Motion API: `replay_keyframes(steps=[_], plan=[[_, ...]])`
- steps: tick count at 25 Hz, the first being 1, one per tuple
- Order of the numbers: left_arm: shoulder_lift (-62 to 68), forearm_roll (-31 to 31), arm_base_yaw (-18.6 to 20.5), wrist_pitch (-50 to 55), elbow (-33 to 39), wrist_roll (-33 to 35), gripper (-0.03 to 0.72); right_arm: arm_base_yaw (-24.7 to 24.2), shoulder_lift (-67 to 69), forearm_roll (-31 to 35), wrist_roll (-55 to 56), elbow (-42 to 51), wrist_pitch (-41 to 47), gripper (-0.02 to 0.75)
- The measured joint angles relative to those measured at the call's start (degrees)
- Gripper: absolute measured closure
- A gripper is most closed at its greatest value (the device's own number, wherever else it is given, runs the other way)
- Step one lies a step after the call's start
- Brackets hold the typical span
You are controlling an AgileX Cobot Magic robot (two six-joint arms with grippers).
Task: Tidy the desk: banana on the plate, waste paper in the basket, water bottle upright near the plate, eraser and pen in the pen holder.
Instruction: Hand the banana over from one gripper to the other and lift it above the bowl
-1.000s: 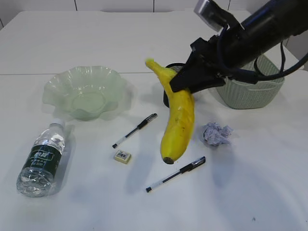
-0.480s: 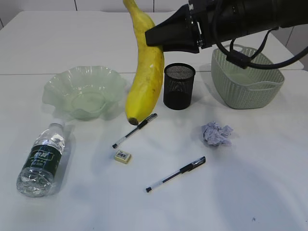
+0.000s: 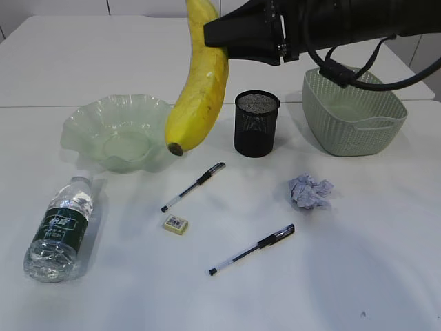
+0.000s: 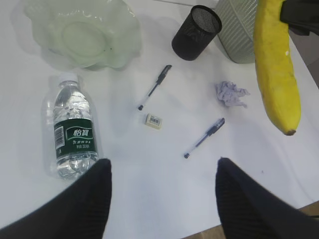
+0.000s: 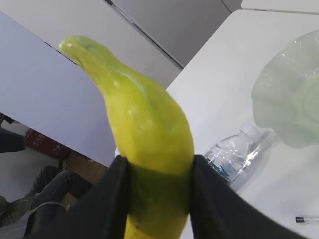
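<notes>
Two tools are visible: the right tool (image 3: pixel 207 31) is clamped on a banana (image 3: pixel 196 89) hanging above the plate's (image 3: pixel 83 124) right rim. Left tool (image 4: pixel 162 191) hovers with fingers apart over the surface's (image 3: pixel 358 276) near edge.

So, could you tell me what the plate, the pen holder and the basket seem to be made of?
The plate looks like translucent pale-green glass or plastic, glossy with a wavy rim. The pen holder appears to be black metal mesh: fine perforations show. The basket seems matte grey-green moulded plastic with a woven pattern.

- Yellow banana (image 3: pixel 196 83) hangs above the right rim of the green wavy glass plate (image 3: pixel 83 127).
- Black mesh pen holder (image 3: pixel 256 124) sits left of the green woven basket (image 3: pixel 355 117).
- Crumpled paper ball (image 3: pixel 310 191) lies before the basket.
- Clear plastic water bottle (image 3: pixel 60 231) lies before the plate.
</notes>
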Motion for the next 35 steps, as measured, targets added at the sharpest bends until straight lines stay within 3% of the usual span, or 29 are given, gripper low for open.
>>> replay_keyframes(steps=[10,16,27,35], plan=[[1.15,0.49,0.00,-0.56,0.00,0.00,0.224,0.00,0.00,0.00,0.00,0.04,-0.10,0.498],[1.15,6.56,0.00,-0.53,0.00,0.75,0.231,0.00,0.00,0.03,0.00,0.13,-0.10,0.498],[9.94,6.68,0.00,-5.92,0.00,17.28,0.241,1.01,0.00,1.94,-0.03,0.13,-0.43,0.498],[15.35,-2.41,0.00,-12.51,0.00,30.29,0.273,2.54,0.00,2.29,-0.37,0.13,-0.56,0.498]])
